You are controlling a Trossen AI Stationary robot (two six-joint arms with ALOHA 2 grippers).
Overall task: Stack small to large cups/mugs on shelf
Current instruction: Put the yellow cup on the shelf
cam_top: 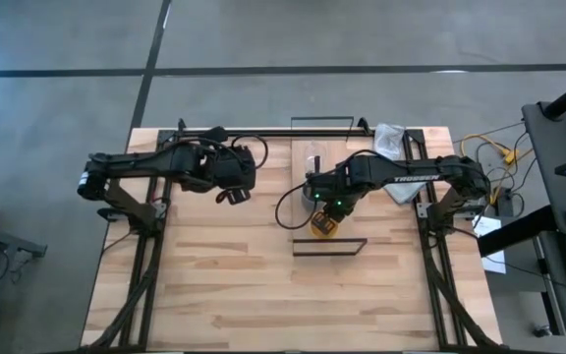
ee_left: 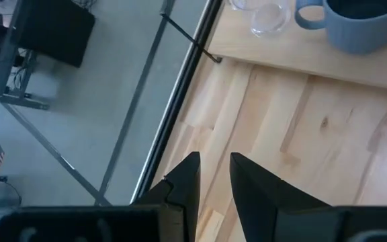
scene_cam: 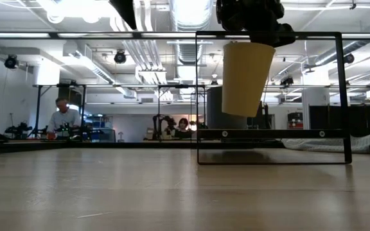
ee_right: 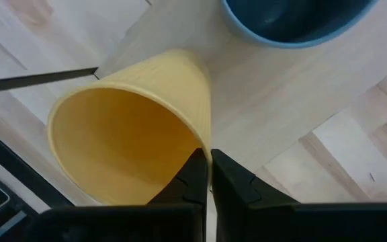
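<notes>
My right gripper point(ee_right: 207, 176) is clamped on the yellow-orange cup's point(scene_cam: 244, 78) rim, holding it tilted above the shelf's point(ee_right: 274, 87) near end; my left gripper point(ee_left: 213, 181), fingers apart, waits beside the shelf's far corner.

A white cloth point(cam_top: 393, 138) lies at the table's point(cam_top: 224, 285) far right corner. Cables point(cam_top: 494, 157) trail beside it. Two people point(scene_cam: 63, 117) sit beyond.

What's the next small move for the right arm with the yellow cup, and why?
Probably lower it straight down. The right gripper pinches the rim of the yellow cup, which the low view shows hanging tilted, clear above the shelf. The blue-grey cup and clear glass already stand on the board, so it needs setting down beside them. The left gripper waits off to the side.
</notes>
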